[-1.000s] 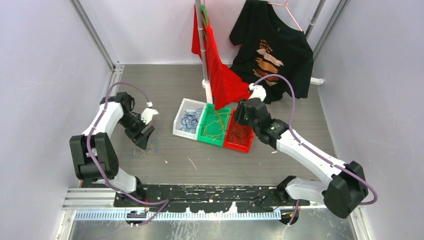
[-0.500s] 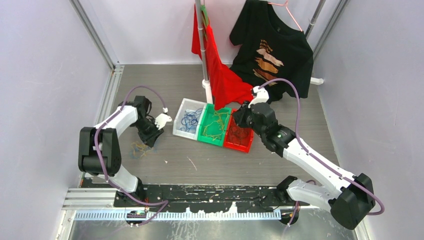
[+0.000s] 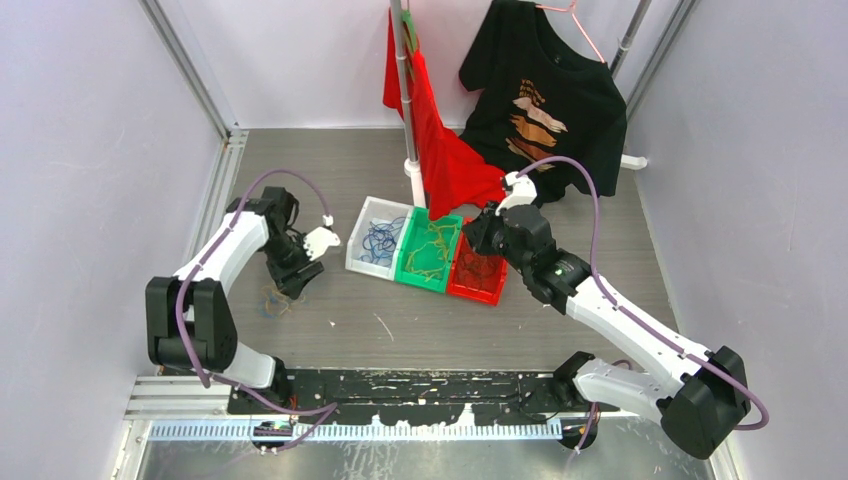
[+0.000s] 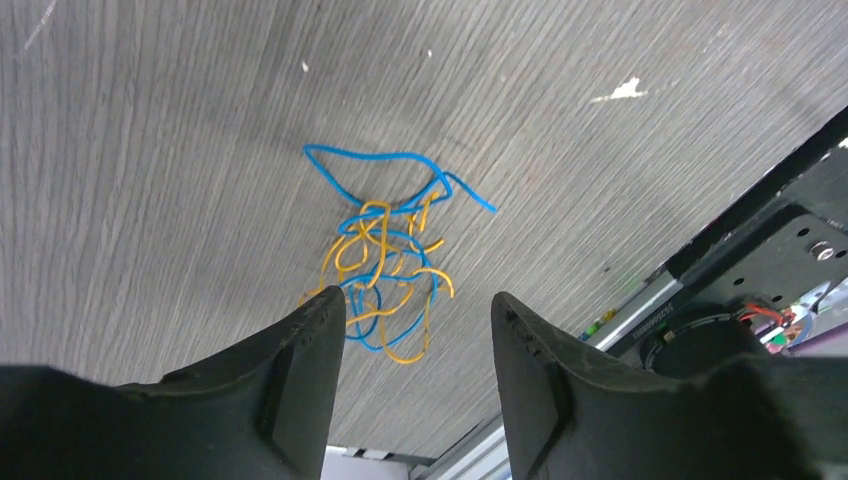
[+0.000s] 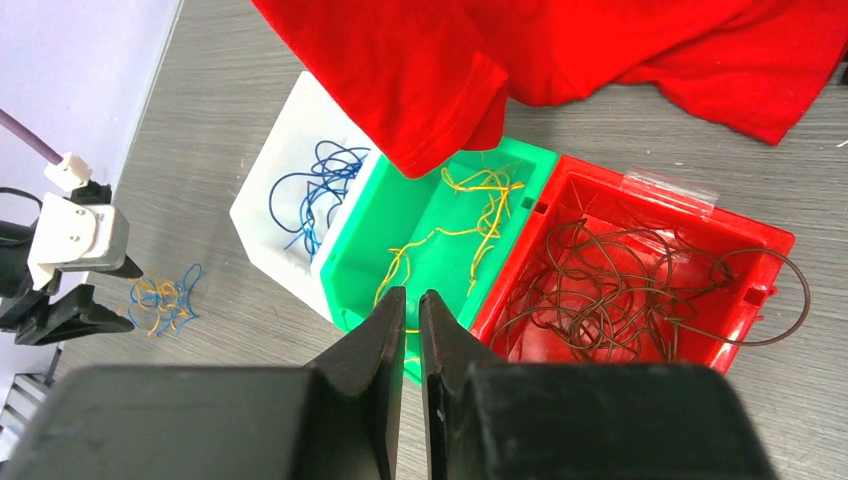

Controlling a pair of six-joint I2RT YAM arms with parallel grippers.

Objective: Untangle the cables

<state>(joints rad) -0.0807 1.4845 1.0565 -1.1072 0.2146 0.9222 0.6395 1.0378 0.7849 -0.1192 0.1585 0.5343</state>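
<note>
A small tangle of blue and yellow cables (image 4: 385, 255) lies loose on the grey floor; it also shows in the top view (image 3: 275, 298) and the right wrist view (image 5: 163, 300). My left gripper (image 4: 415, 310) hovers just above it, open and empty, and shows in the top view (image 3: 290, 283). Blue cables (image 5: 315, 190) lie in a white bin (image 5: 265, 215), yellow cables (image 5: 470, 215) in a green bin (image 5: 360, 270), dark brown cables (image 5: 620, 290) in a red bin (image 5: 740, 240). My right gripper (image 5: 412, 295) hangs above the green and red bins, shut and holding nothing.
A red cloth (image 3: 440, 150) hangs from a white pole (image 3: 405, 90) and drapes over the back of the bins. A black T-shirt (image 3: 545, 100) hangs at the back right. A black rail (image 3: 420, 390) runs along the near edge. Lilac walls close both sides.
The left arm swung its gripper right, then settled slightly left, over the tangle. The right arm rose a little over the bins, then stayed still.
</note>
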